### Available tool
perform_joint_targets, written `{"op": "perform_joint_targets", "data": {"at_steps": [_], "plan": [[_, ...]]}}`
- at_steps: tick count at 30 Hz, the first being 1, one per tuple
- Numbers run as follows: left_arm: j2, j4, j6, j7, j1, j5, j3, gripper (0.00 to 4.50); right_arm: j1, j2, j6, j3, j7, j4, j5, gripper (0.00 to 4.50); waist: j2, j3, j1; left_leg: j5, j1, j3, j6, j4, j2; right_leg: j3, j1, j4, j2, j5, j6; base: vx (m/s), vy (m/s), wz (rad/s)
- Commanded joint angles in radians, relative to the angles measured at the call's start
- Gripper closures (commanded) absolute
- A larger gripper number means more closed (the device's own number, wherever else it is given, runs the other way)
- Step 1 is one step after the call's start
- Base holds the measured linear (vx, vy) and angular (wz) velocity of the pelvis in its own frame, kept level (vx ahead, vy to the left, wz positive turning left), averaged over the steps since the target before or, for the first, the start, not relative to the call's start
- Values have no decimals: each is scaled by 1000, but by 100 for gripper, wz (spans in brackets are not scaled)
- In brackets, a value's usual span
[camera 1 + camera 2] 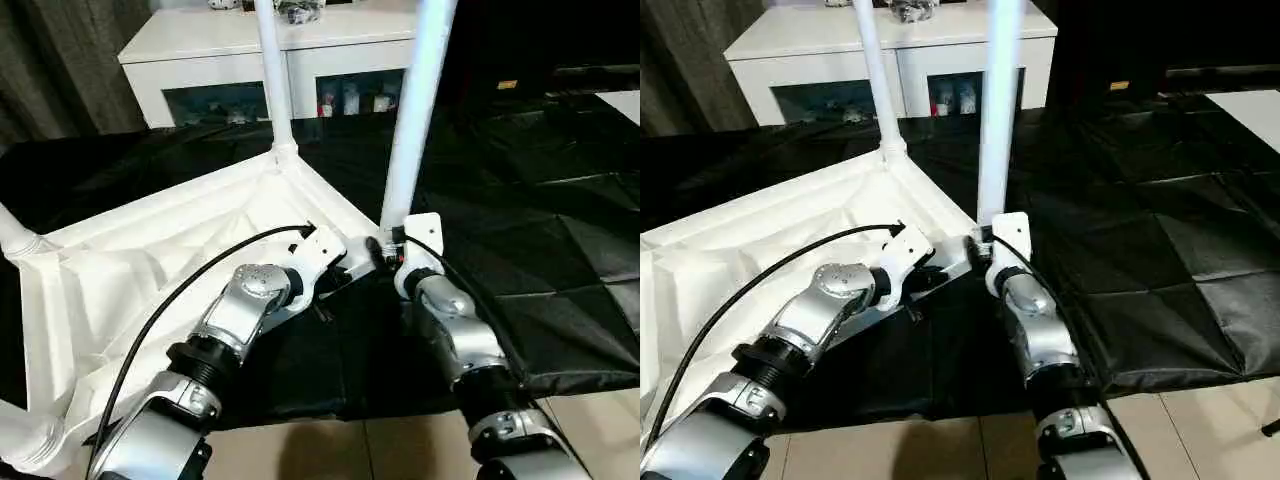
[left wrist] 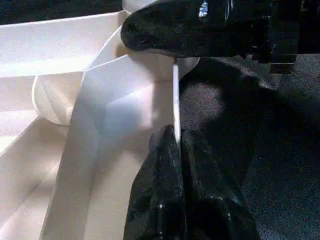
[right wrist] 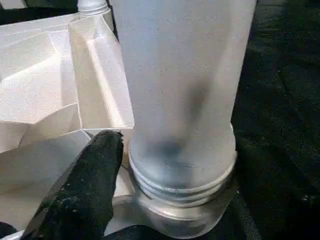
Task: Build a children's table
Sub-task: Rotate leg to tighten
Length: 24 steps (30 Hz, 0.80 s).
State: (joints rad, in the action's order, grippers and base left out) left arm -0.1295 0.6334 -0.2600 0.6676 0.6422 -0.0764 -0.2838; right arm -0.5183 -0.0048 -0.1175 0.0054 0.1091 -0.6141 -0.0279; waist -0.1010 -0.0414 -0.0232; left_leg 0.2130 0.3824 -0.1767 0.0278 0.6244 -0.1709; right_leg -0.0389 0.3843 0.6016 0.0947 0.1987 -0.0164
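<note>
Our left gripper (image 2: 176, 150) is pinched shut on the thin rim of the upturned tabletop (image 1: 150, 270) on the black cloth (image 1: 560, 250). Our right gripper (image 1: 388, 250) sits at the foot of the near leg (image 1: 415, 110); its jaws are partly spread and opening. Collar rings show above the socket (image 3: 187, 212); we cannot tell if the leg is fully home, so the leg could tilt or cross-thread if nudged. Another leg (image 1: 272, 70) stands behind; the white cabinet (image 1: 230, 60) is well apart.

Both upright legs (image 1: 418, 110) run off the top edge. The right gripper (image 1: 385, 250) sits in view at the near leg's foot. Items behind the cabinet's glass (image 1: 350, 98) are too small to identify.
</note>
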Motion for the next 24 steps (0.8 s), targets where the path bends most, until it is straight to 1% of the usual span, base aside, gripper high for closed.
{"op": "perform_joint_targets", "data": {"at_steps": [1, 2, 3, 4, 5, 6, 7, 8, 9, 10, 11, 12, 13, 14, 15, 16, 17, 18, 19, 20, 21, 22, 23, 24], "plan": [[-9, 22, 1, 10, -13, -23, -29, 450, -4, 16, 25, 53, 69, 34, -5, 67, 6, 61, -2, 176, -16, 19, -53, -92, -43, 21, -38, -61, 46, 67, -230, 0, 0, 0], [-17, 16, -2, 28, -17, -22, -34, 450, 0, 2, 27, 54, 93, 55, -15, 67, 8, 61, -3, 179, -15, 18, -56, -92, -43, 20, -38, -62, 46, 64, -231, 0, 0, 0], [-23, 12, -2, 43, -20, -21, -38, 450, 6, -9, 20, 53, 117, 76, -26, 57, 9, 63, -2, 163, -14, 19, -62, -90, -43, 21, -41, -59, 48, 46, -233, 0, 0, 0], [-27, 9, -2, 51, -22, -21, -40, 450, 8, -16, 16, 52, 131, 88, -33, 44, 11, 63, -1, 152, -13, 19, -69, -90, -43, 21, -42, -59, 48, 36, -234, 0, 0, 0], [-56, -12, 9, 110, -36, -16, -51, 450, 42, -100, -41, 78, 284, 185, -69, 44, 4, 63, 2, 138, -13, 20, -82, -88, -43, 19, -45, -56, 48, 13, -237, 0, 0, 0], [-56, -12, 9, 110, -36, -16, -51, 450, 42, -100, -41, 78, 284, 185, -69, 44, 8, 66, 6, 119, -13, 20, -94, -84, -44, 18, -49, -56, 46, -14, -233, 0, 0, 0], [-73, -24, 17, 141, -44, -14, -56, 450, 61, -154, -76, 99, 375, 238, -83, 44, 8, 68, 7, 97, -13, 20, -106, -82, -45, 19, -48, -51, 48, -46, -237, 0, 0, 0], [-116, -56, 45, 219, -64, -6, -72, 450, 111, -289, -101, 139, 575, 337, -108, 44, 2, 68, 9, 53, -10, 23, -137, -77, -44, 17, -52, -46, 46, -111, -239, 0, 0, 0], [-119, -58, 47, 225, -66, -5, -73, 450, 115, -299, -102, 142, 590, 344, -110, 44, 7, 70, 12, 51, -12, 22, -157, -73, -47, 17, -52, -46, 48, -128, -239, 0, 0, 0], [-138, -79, 44, 260, -77, 3, -79, 450, 136, -353, -100, 148, 665, 371, -125, 44, 7, 69, 10, 47, -9, 21, -163, -74, -47, 18, -52, -45, 50, -131, -243, 0, 0, 0], [-149, -92, 53, 283, -84, 8, -83, 450, 146, -380, -95, 151, 701, 381, -130, 44, 6, 69, 14, 62, -11, 21, -167, -75, -49, 18, -50, -47, 52, -107, -250, 0, 0, 0], [-182, -131, 54, 349, -102, 26, -95, 450, 167, -444, -87, 157, 790, 398, -144, 44, 4, 67, 13, 77, -12, 20, -165, -77, -50, 16, -48, -50, 51, -82, -255, 0, 0, 0], [-198, -151, 49, 381, -110, 34, -100, 450, 176, -472, -84, 159, 830, 403, -151, 44, 6, 66, 14, 94, -12, 20, -162, -78, -51, 16, -51, -52, 51, -62, -257, 0, 0, 0], [-214, -163, 64, 407, -115, 38, -106, 450, 179, -488, -85, 157, 857, 402, -154, 44, 3, 62, 17, 125, -14, 19, -148, -83, -55, 16, -46, -55, 49, -10, -264, 0, 0, 0], [-226, -174, 81, 425, -120, 41, -110, 450, 180, -499, -90, 154, 877, 402, -159, 44, 5, 61, 17, 145, -17, 17, -133, -85, -54, 16, -43, -58, 46, 21, -265, 0, 0, 0], [-239, -189, 89, 445, -126, 48, -108, 450, 180, -513, -101, 156, 903, 408, -169, 44, 1, 61, 17, 156, -18, 18, -126, -87, -55, 16, -42, -58, 46, 35, -266, 0, 0, 0], [-252, -207, 92, 465, -133, 56, -106, 450, 179, -528, -113, 165, 933, 413, -176, 44, 0, 59, 19, 185, -21, 18, -109, -92, -57, 17, -39, -60, 45, 66, -262, 0, 0, 0], [-261, -220, 89, 479, -136, 61, -105, 450, 177, -539, -118, 175, 946, 418, -179, 44, 0, 59, 19, 185, -21, 18, -109, -92, -57, 17, -39, -60, 45, 66, -262, 0, 0, 0], [-262, -222, 89, 481, -137, 62, -105, 450, 177, -541, -120, 177, 948, 419, -179, 44, 1, 59, 21, 189, -23, 18, -99, -92, -57, 18, -39, -59, 44, 71, -260, 0, 0, 0], [-268, -230, 88, 491, -139, 65, -105, 450, 175, -549, -125, 184, 955, 424, -180, 44, 1, 60, 24, 176, -23, 16, -96, -91, -57, 19, -38, -59, 45, 62, -259, 0, 0, 0], [-270, -236, 85, 498, -141, 70, -103, 450, 167, -542, -123, 183, 950, 415, -177, 44, 9, 62, 28, 153, -23, 16, -97, -89, -56, 20, -37, -58, 45, 40, -258, 0, 0, 0], [-272, -240, 84, 501, -142, 73, -103, 450, 162, -536, -120, 182, 946, 406, -174, 44, 6, 63, 30, 140, -22, 16, -99, -89, -56, 20, -38, -54, 47, 27, -261, 0, 0, 0], [-273, -244, 80, 504, -143, 77, -102, 450, 153, -525, -120, 179, 934, 392, -171, 44, 8, 63, 31, 129, -21, 16, -103, -88, -55, 19, -38, -54, 46, 20, -261, 0, 0, 0], [-275, -253, 77, 508, -146, 79, -102, 450, 144, -516, -122, 177, 932, 378, -170, 44, 5, 66, 30, 104, -20, 15, -111, -85, -53, 18, -38, -50, 47, -3, -264, 0, 0, 0]]}}
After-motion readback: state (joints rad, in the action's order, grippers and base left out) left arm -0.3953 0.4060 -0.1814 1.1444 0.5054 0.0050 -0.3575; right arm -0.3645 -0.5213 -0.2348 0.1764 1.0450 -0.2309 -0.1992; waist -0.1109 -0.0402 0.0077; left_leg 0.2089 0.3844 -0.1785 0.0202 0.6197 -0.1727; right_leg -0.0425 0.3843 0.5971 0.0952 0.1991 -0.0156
